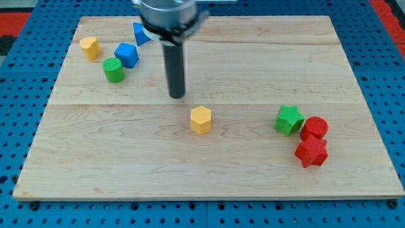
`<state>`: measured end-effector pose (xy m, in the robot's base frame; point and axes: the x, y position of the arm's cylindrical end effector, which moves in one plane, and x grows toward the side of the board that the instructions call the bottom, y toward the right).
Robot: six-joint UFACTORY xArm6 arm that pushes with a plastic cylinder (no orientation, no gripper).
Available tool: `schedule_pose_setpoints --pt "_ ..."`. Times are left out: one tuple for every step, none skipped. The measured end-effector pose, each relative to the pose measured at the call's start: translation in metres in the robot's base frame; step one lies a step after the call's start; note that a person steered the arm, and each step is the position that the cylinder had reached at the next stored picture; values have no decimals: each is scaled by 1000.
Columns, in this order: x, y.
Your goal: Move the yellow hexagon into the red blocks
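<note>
The yellow hexagon (200, 119) sits near the middle of the wooden board. My tip (177, 95) stands just up and to the left of it, a small gap apart. A red cylinder (314, 127) and a red star-shaped block (311, 152) sit together at the view's lower right, touching each other. The hexagon is far to their left.
A green star-shaped block (289, 119) touches the red cylinder's left side. At the view's upper left are a second yellow block (90, 47), a green cylinder (114, 69), a blue cube (126, 55) and a blue triangle (140, 33) partly behind the rod. The board (209, 183) lies on blue pegboard.
</note>
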<state>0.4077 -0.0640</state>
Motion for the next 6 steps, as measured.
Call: schedule_pose_setpoints --pt "40 -6" --pt "70 34" --pt "70 129" --pt "77 170" --pt "73 101" --pt "105 112"
